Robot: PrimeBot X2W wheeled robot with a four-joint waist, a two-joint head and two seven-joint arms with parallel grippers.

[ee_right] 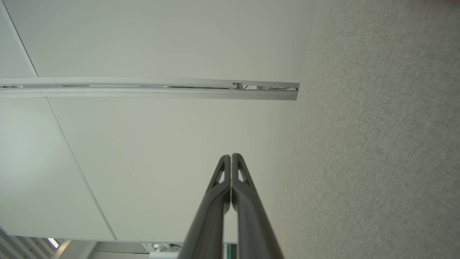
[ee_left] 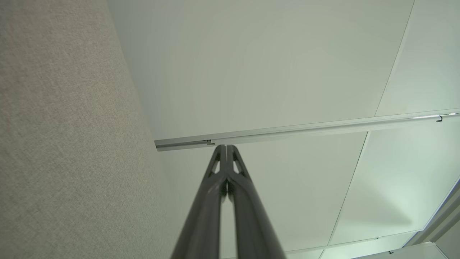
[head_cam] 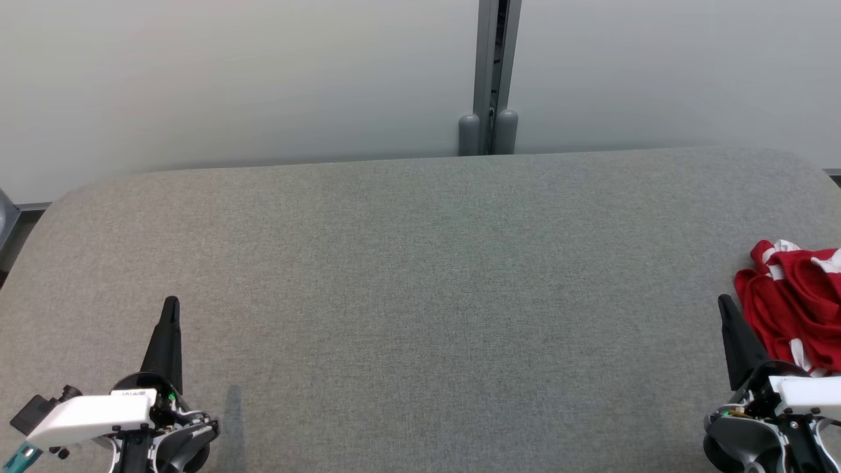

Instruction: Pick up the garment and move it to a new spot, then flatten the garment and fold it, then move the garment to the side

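From the head view, a crumpled red-and-white garment point(head_cam: 798, 309) lies at the right edge of the grey worktop point(head_cam: 420, 276), just beside the right tool point(head_cam: 725, 302). The wrist views add that the right tool and the left tool point(ee_left: 225, 148) are both clenched empty, pointing at pale panels point(ee_left: 269, 72).

A broad surface point(head_cam: 420, 295) covered in grey woven fabric, its far corners rounded, spreads across the head view beneath a pale, matte wall point(head_cam: 230, 79). Just past 12 o'clock, a grey metal post point(head_cam: 497, 59) runs up the seam between two wall panels. Two grey round-topped caps point(head_cam: 469, 135) stand at its foot, just behind the surface's far edge. At 9 o'clock, beyond the rounded corner, a sliver of a grey object point(head_cam: 5, 220) shows, too little to identify. In the left wrist view a small dark hook point(ee_left: 439, 118) hangs from the post at 3 o'clock. Pale slats point(ee_right: 14, 244) edge the right wrist view at 7 o'clock.
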